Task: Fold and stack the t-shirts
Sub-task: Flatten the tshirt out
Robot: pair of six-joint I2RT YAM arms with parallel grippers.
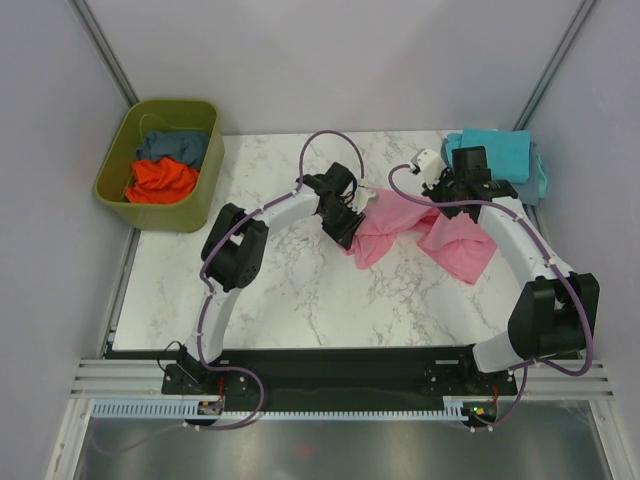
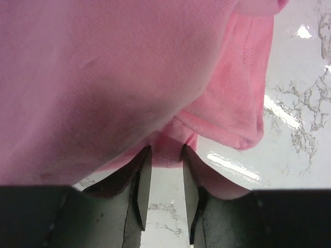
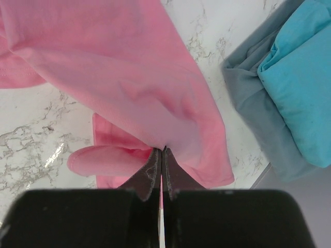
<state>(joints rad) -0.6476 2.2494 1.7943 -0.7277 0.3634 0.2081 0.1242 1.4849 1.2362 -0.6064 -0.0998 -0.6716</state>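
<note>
Right fingers [image 3: 150,175] pinched tight on pink t-shirt [image 3: 129,77], left fingers [image 2: 144,191] narrowly parted, closing on its bunched fold.

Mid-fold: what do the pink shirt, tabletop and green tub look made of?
Pink shirt: soft matte knit cloth, likely cotton; fine weave and stitched hem show. Tabletop: glossy, white with grey veins and glare; marble or laminate, unclear. Green tub: apparently smooth moulded plastic, uniform rim.

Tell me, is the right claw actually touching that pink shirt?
Touching. The right wrist view shows the right gripper pinched shut on a fold of the pink t-shirt, with no gap between them.
</note>
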